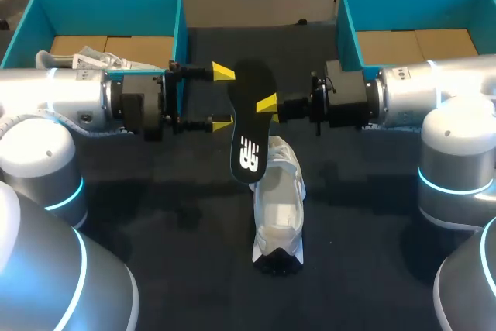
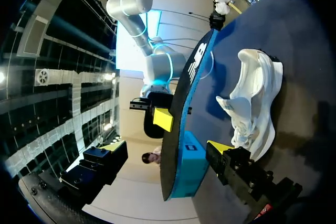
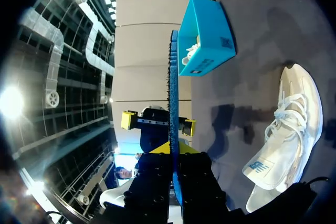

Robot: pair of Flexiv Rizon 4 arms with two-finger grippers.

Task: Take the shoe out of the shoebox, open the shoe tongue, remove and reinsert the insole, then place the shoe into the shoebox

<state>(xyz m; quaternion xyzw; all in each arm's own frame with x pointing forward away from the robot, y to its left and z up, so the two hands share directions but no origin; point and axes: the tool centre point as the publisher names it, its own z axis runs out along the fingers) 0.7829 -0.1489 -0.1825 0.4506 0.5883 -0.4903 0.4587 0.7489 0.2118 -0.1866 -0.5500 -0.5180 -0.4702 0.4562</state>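
A: Nearest first. White sneaker (image 1: 279, 207) lies on the desk (image 1: 155, 215), outside both boxes. Above its far end hangs the black insole (image 1: 252, 125), off the desk.

B: Claws?

A: Right claw (image 1: 269, 105) is clamped on the insole's edge. Left claw (image 1: 223, 98) has its fingers apart, with the tips just beside the insole's other edge and nothing in them.

B: Step in hand?

A: My guess is reinsertion, since the insole is out. To do it well, tip the insole so one end points into the sneaker's opening and feed it in shallow. The left claw should pin the sneaker so it doesn't skid, and the right should keep its grip until the end seats.

B: Farther back?

A: Left teal shoebox (image 1: 108, 5) holds a second sneaker (image 1: 89, 60). In the right teal shoebox (image 1: 345, 29) I see only the cardboard floor.

B: View differences?

A: The right wrist view shows the insole edge-on, pinched between both dark fingers, while the head view shows just one yellow tip there. The left wrist view shows the insole passing between the left fingers with a gap on each side. The right wrist view also shows the sneaker's laces and side clearly.
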